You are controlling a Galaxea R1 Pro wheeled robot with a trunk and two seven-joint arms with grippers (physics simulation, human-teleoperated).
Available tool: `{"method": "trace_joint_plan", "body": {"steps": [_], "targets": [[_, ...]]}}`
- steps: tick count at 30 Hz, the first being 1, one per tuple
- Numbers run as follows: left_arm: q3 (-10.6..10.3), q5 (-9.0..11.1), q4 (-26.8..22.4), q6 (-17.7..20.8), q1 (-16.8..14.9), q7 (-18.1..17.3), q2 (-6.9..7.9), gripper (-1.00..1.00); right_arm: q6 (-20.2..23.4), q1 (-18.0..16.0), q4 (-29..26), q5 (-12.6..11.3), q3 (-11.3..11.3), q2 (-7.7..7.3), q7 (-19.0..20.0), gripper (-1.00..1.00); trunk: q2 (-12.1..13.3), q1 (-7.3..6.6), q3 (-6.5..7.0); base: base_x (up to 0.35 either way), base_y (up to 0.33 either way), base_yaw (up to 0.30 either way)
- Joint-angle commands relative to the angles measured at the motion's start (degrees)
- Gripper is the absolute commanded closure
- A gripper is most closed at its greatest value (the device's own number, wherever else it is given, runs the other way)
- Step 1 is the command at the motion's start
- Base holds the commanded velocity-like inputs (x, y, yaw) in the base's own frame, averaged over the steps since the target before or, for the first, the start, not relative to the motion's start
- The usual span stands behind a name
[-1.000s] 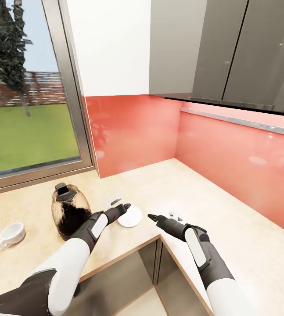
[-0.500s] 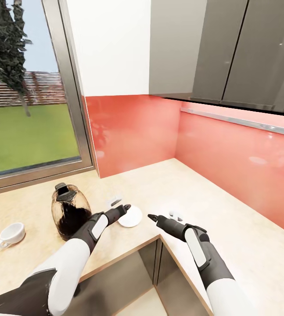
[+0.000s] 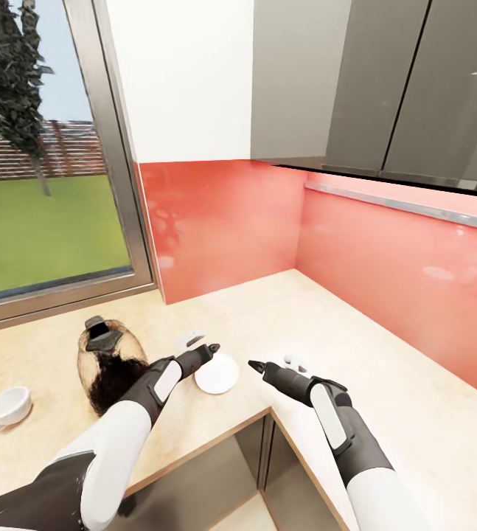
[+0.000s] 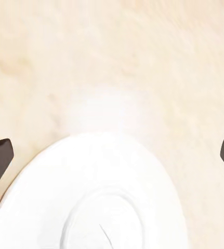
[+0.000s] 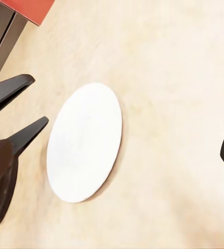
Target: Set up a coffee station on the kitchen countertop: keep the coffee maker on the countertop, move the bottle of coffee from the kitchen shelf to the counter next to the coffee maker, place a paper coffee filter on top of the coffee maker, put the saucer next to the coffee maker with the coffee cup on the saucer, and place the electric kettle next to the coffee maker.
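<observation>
Matt white saucer [image 3: 217,373] just beyond left gripper [image 3: 210,349]; pale stone-look countertop [image 3: 385,383]; glossy red backsplash [image 3: 385,251].

saucer [image 3: 217,374] white | my left gripper [image 3: 210,349] black | coffee cup [image 3: 4,408] white | countertop [image 3: 326,324] beige mottled | backsplash [image 3: 223,221] coral red

Head camera looks forward and down over the beige stone countertop [image 3: 415,383] corner. Both wrist cameras face close down onto it, sharing the round white saucer [image 4: 99,202] ahead of each jaw.
</observation>
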Motion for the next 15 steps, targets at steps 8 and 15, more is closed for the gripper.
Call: {"method": "trace_joint_plan", "body": {"steps": [8,15], "targets": [[0.37,0.3,-0.09,0.46,-0.08,-0.16,-0.05,-1.0,0.44,-0.06,-0.06,-0.01,-0.26,0.01,0.2,-1.0,-0.13,0.04,-0.13,0.027,0.0,0.0],[0.48,0.3,-0.09,0.46,-0.04,-0.16,-0.05,-1.0,0.44,-0.05,-0.01,0.02,-0.26,-0.08,0.24,-1.0,-0.13,0.04,-0.13,0.106,0.0,0.0]]}}
